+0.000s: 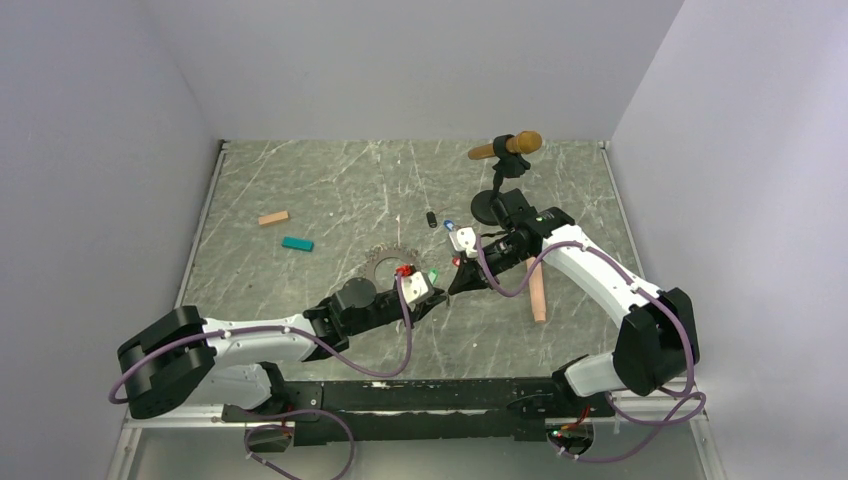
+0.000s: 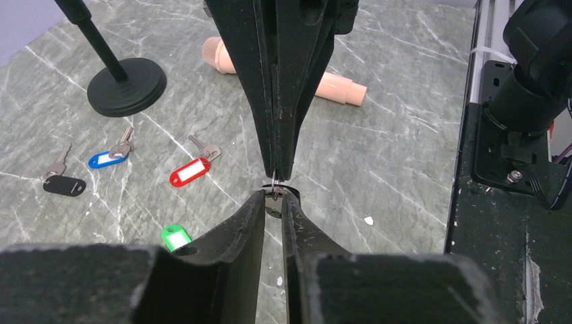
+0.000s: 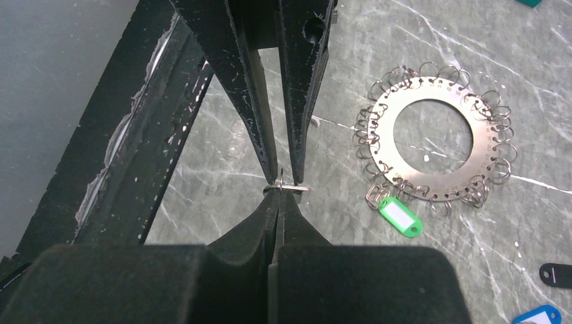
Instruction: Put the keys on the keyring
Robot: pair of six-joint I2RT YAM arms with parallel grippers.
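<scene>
The keyring [image 3: 388, 145] is a flat metal disc with a wide hole and small split rings round its rim; it also shows in the top view [image 1: 378, 266]. A green-tagged key [image 3: 400, 216] lies against its edge. The red [image 2: 189, 171], blue [image 2: 104, 158] and black [image 2: 64, 185] tagged keys lie loose on the table. My right gripper [image 3: 280, 194] is shut on a small silver split ring [image 3: 294, 188], held well above the table. My left gripper [image 2: 273, 197] meets it tip to tip, jaws a narrow gap apart around that ring.
A black microphone-stand base [image 2: 127, 86] stands behind the keys, and a pink microphone [image 2: 324, 84] lies on the table beyond the grippers. A tan block [image 1: 273, 218] and a teal block [image 1: 297, 244] lie at the left. The arms' black base rail [image 2: 499, 202] runs along the near edge.
</scene>
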